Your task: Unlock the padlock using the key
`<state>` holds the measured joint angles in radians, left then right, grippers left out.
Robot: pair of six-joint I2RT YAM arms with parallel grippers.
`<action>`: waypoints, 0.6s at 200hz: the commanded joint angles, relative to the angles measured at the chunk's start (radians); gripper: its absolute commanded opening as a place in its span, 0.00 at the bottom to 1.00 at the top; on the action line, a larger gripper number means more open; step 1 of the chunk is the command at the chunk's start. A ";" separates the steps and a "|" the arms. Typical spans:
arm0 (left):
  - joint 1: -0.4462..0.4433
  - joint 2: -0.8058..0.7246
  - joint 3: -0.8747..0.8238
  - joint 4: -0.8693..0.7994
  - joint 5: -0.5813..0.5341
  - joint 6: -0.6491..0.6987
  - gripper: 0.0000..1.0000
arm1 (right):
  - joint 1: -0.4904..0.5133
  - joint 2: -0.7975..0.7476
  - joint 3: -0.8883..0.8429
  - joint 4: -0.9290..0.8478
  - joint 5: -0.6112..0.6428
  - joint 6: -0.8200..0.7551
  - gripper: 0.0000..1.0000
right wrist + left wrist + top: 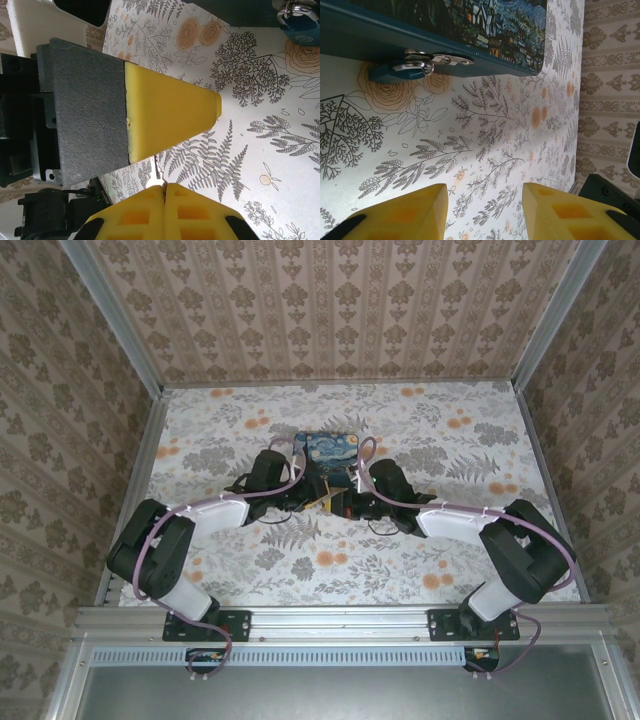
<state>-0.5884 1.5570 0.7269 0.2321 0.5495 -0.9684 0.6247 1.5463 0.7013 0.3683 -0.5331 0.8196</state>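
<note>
While the right gripper (164, 192) clamps the key (159, 174), its tip pointing onward, the padlock (299, 22) hangs ahead and off the key's line, on the hasp (442, 59) of the tin's (470, 30) near wall. The left gripper (485, 215), released, also faces it. Its finger (170, 112) stands beside the key, and neither arm is clearly nearer.

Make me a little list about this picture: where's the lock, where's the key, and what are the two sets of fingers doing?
padlock: blue, hooked on the clasp of the tin
tin: painted, sits on the flowery table
key: thin pale sliver poking out of the right fingers
left fingers: open, holding nothing, pointing toward the padlock
right fingers: shut on the key
key and padlock: apart, key not yet in the lock
</note>
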 commanded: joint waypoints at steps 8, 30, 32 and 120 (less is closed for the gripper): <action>-0.004 0.008 0.020 0.021 0.021 0.000 0.35 | 0.006 0.016 0.018 0.021 -0.021 0.012 0.00; -0.005 0.005 0.015 0.022 0.020 -0.001 0.33 | 0.006 0.023 0.018 0.018 -0.015 0.008 0.00; -0.005 0.003 0.015 0.021 0.021 -0.001 0.33 | 0.006 0.024 0.018 0.019 -0.015 0.009 0.00; -0.007 -0.011 -0.012 0.017 0.025 0.006 0.28 | 0.006 0.051 0.015 0.044 -0.002 0.014 0.00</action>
<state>-0.5888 1.5570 0.7265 0.2348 0.5545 -0.9703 0.6250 1.5799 0.7013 0.3782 -0.5320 0.8196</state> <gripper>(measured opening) 0.296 0.067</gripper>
